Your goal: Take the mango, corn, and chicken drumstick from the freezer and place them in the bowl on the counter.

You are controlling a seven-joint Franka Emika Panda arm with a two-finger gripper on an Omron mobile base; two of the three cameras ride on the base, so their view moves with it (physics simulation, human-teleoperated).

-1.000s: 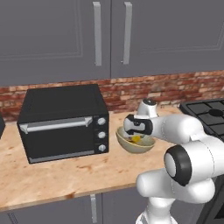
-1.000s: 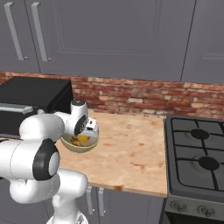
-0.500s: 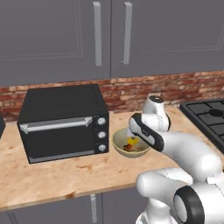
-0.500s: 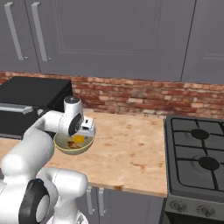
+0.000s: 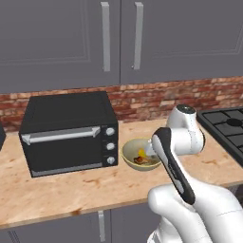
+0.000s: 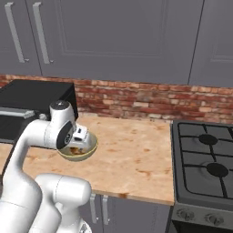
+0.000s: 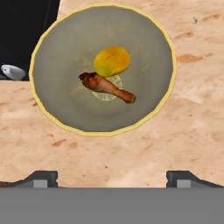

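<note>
Biggest risk we see: the corn isn't in the bowl (image 7: 52, 109) yet, so we could call it done early. The mango (image 7: 112, 61) and chicken drumstick (image 7: 106, 87) lie touching in the bowl on the counter (image 7: 192, 109). The gripper (image 7: 112, 179) hangs above, fingers spread wide, holding nothing.

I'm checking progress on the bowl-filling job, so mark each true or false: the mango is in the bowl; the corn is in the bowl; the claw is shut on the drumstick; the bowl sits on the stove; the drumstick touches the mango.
1. The mango is in the bowl. True.
2. The corn is in the bowl. False: it holds just mango and chicken drumstick.
3. The claw is shut on the drumstick. False: it is open, above the bowl.
4. The bowl sits on the stove. False: it sits on the counter, beside the toaster oven.
5. The drumstick touches the mango. True.
</note>
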